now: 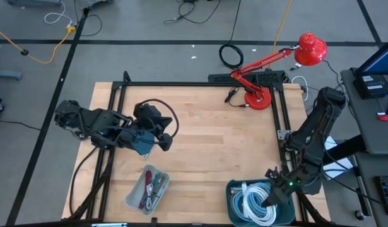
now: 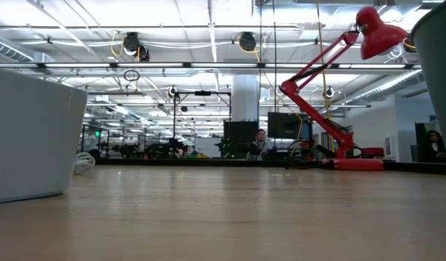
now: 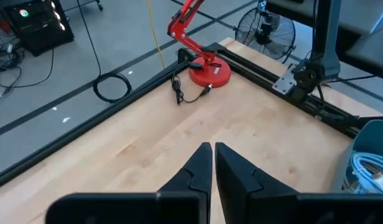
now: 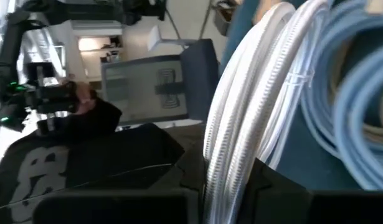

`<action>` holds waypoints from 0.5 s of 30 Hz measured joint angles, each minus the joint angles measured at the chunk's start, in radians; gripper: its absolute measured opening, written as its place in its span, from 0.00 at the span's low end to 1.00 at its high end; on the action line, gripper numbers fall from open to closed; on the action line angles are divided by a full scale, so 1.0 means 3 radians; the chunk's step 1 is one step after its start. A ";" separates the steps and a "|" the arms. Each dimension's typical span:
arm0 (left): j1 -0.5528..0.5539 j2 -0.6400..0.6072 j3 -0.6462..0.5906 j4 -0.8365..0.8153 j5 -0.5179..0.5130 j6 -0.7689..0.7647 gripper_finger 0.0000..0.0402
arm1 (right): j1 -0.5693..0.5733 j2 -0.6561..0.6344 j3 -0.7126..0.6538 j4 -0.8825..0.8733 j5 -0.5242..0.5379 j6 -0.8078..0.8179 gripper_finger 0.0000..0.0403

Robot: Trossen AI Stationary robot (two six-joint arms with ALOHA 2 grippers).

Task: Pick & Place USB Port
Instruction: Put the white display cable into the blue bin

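Here we see the right tool [image 1: 269, 197] clenched on white cables [image 4: 241, 124] above the teal bin [image 1: 234, 189]; left tool [image 3: 213, 163] clenched empty above the surface [image 1: 212, 145].

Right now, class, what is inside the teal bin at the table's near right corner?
The teal bin holds coiled white cables and pale blue ones. The right hand is above it, shut on a white cable. The bin's bottom is partly hidden beneath the coils.
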 joint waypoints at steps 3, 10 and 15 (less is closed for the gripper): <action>-0.0002 -0.0003 0.0000 0.0002 -0.0002 -0.0002 0.03 | 0.0000 0.0039 -0.0102 0.0007 -0.0024 0.0140 0.07; -0.0001 -0.0003 0.0000 0.0007 -0.0003 -0.0005 0.01 | 0.0000 0.0063 -0.0282 -0.0005 0.0033 0.0346 0.21; -0.0001 -0.0003 0.0000 0.0011 -0.0001 -0.0066 0.04 | 0.0000 0.0062 -0.0287 -0.0005 -0.0047 0.0384 0.41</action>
